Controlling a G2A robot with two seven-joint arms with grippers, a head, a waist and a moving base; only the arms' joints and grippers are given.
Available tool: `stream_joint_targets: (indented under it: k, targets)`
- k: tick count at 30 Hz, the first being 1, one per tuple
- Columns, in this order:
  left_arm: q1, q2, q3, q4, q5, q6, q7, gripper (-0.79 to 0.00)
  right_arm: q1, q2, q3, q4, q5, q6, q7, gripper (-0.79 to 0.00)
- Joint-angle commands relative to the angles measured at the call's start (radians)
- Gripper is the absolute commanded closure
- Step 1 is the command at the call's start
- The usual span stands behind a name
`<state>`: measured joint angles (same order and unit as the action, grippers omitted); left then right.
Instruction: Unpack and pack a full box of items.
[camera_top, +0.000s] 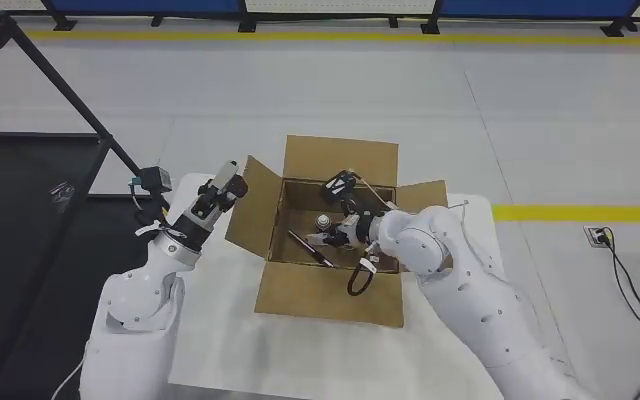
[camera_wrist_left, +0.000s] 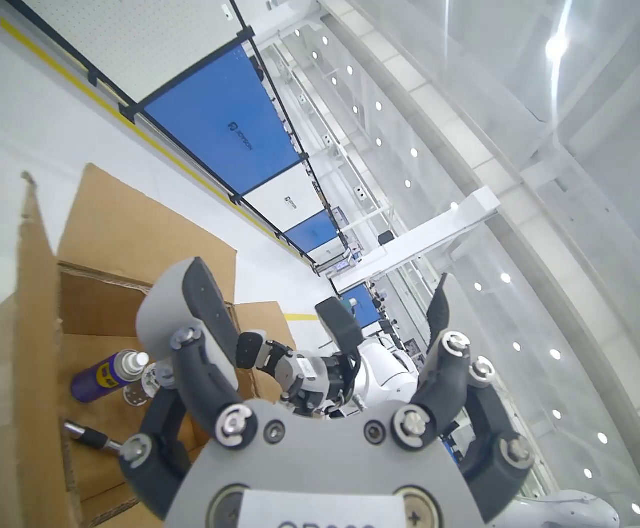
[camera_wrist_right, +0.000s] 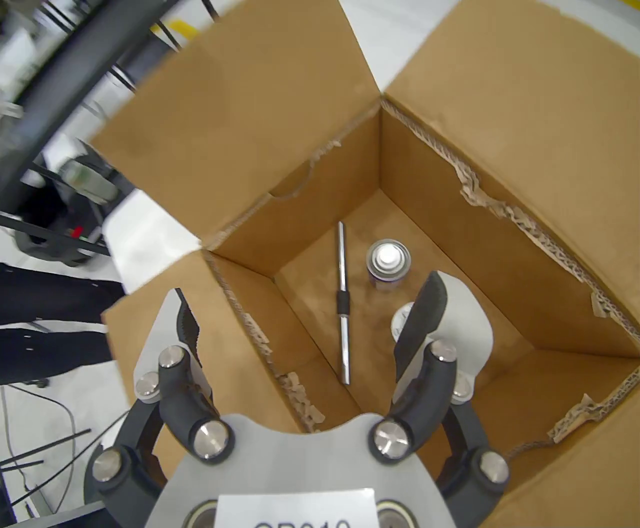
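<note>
Top view, counts first: one table (camera_top: 225, 340) under a white cover, one cardboard box (camera_top: 330, 295) on it, two arms, two grippers. We count four flaps on the box, all folded outward, so it stands open. It sits mid-table between the arms.

We see the left gripper (camera_top: 236, 178) outside the box, just beside the left flap and above the table. In its own wrist view the left gripper (camera_wrist_left: 320, 278) has its fingers spread wide with nothing between them. We place the right gripper (camera_top: 330, 236) over the box opening, its arm lying across the right side of the box. From its own wrist camera the right gripper (camera_wrist_right: 307, 287) is also wide apart and empty, pointing mostly sideways and only a little down.

Inside the box we count one spray can (camera_top: 323, 220), one metal bar (camera_top: 310, 248), and one small pale round item (camera_wrist_right: 400, 320). That item is mostly hidden behind a right finger and we cannot tell what it is. The can stands upright on the box floor. The bar lies flat near it, not touching, with a black sleeve around its middle.

View differences:
- **Right wrist view:** it looks down into the box. We get the spray can (camera_wrist_right: 387, 262) as a white cap in a grey ring and the metal bar (camera_wrist_right: 343, 305) at full length. We also get torn corrugated edges along the cardboard box (camera_wrist_right: 450, 210) walls.
- **Left wrist view:** it looks in from the side over a flap. The spray can (camera_wrist_left: 102, 375) shows a blue body with a yellow mark, and the metal bar (camera_wrist_left: 87, 435) shows one end.
- **Top view:** it gives us both arms and the table together.
</note>
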<state>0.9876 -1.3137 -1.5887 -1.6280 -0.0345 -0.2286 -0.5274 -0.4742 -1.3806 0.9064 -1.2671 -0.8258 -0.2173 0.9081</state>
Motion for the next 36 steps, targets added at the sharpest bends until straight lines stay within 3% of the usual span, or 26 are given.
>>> stream_joint_targets:
  k: [1,10,18,24,26,27,28,29,36]
  targets:
    - [0.023,0.006,-0.032,0.003,-0.001,0.003,0.000,-0.785,0.061,-0.024,-0.072,0.100,-0.016,0.036,0.003,-0.785]
    - [0.104,0.020,-0.118,-0.011,-0.060,0.017,0.018,-0.785,0.232,-0.159,-0.295,0.463,-0.064,0.108,-0.115,-0.785]
    - [0.104,0.020,-0.118,-0.011,-0.060,0.017,0.018,-0.785,0.291,-0.257,-0.358,0.697,-0.045,0.127,-0.248,-0.785]
    - [0.104,0.020,-0.118,-0.011,-0.060,0.017,0.018,-0.785,0.313,-0.317,-0.381,0.819,-0.028,0.115,-0.269,-0.785]
    - [0.104,0.020,-0.118,-0.011,-0.060,0.017,0.018,-0.785,0.320,-0.333,-0.384,0.854,-0.023,0.106,-0.283,-0.600]
    - [0.104,0.020,-0.118,-0.011,-0.060,0.017,0.018,-0.785,0.323,-0.340,-0.384,0.869,-0.021,0.101,-0.290,-0.566]
    - [0.104,0.020,-0.118,-0.011,-0.060,0.017,0.018,-0.785,0.326,-0.346,-0.383,0.884,-0.019,0.103,-0.301,-0.428]
    - [0.104,0.020,-0.118,-0.011,-0.060,0.017,0.018,-0.785,0.327,-0.352,-0.384,0.897,-0.018,0.103,-0.312,-0.388]
    - [0.104,0.020,-0.118,-0.011,-0.060,0.017,0.018,-0.785,0.339,-0.387,-0.377,0.971,-0.007,0.096,-0.358,-0.372]
